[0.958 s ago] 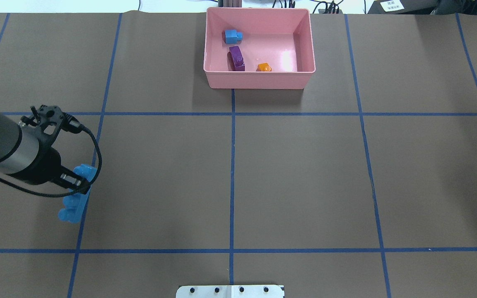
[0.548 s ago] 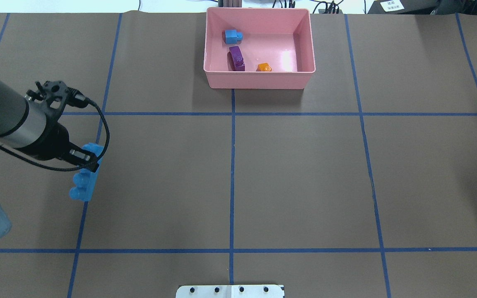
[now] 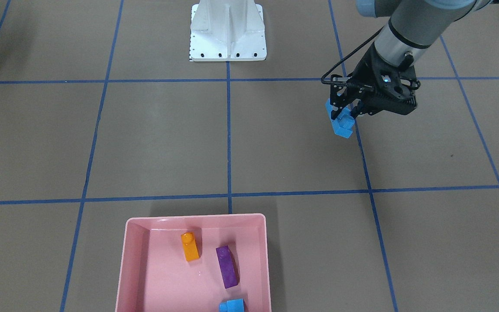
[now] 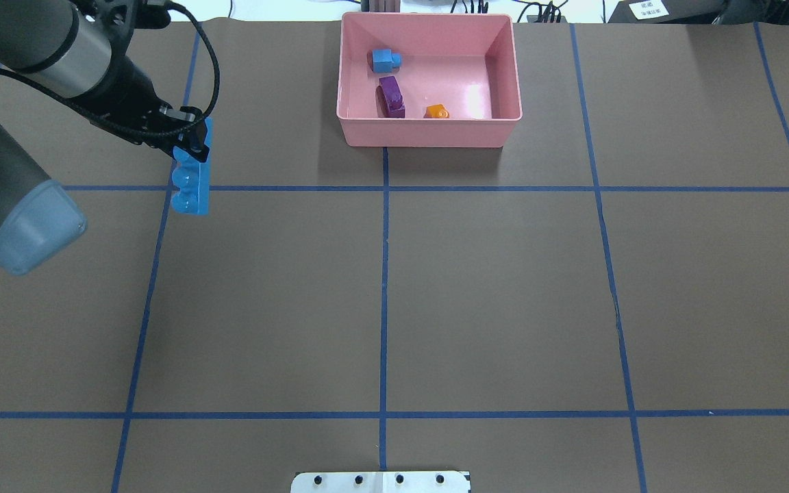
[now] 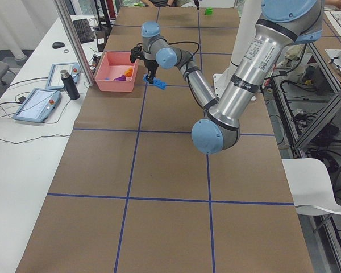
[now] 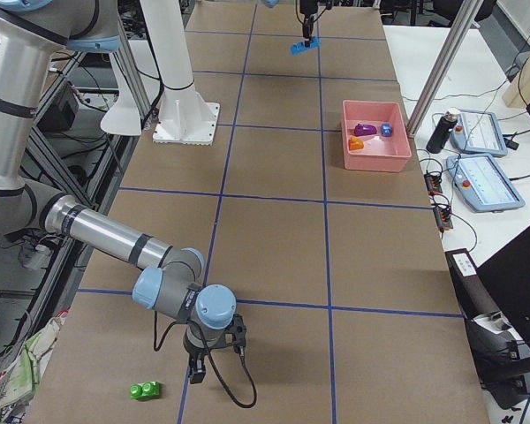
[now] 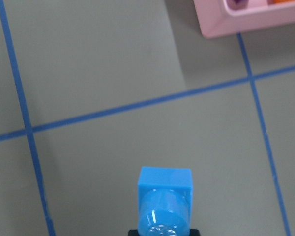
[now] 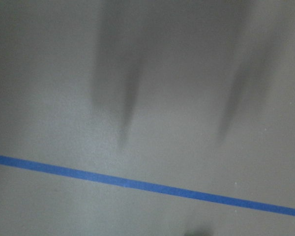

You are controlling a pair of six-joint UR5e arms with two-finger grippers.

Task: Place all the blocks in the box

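My left gripper (image 4: 192, 137) is shut on the upper end of the long blue brick (image 4: 191, 179), which hangs above the table left of the pink box (image 4: 429, 133). The brick also shows in the front view (image 3: 340, 121) and the left wrist view (image 7: 164, 201). In the box lie the short blue brick (image 4: 385, 60), the purple brick (image 4: 390, 96) and the orange brick (image 4: 437, 111). The green brick (image 6: 144, 389) lies on the table at the right end. My right gripper (image 6: 197, 371) is just right of it, pointing down; it is open.
The white robot base (image 3: 228, 30) stands at the table's near middle edge. Blue tape lines grid the brown table. A side table with tablets (image 5: 37, 105) and a dark bottle (image 5: 66, 84) runs along the far edge behind the box.
My left gripper has carried the long blue brick up off the table, away from the robot and a little right, nearer the box. The bricks in the box have not moved.
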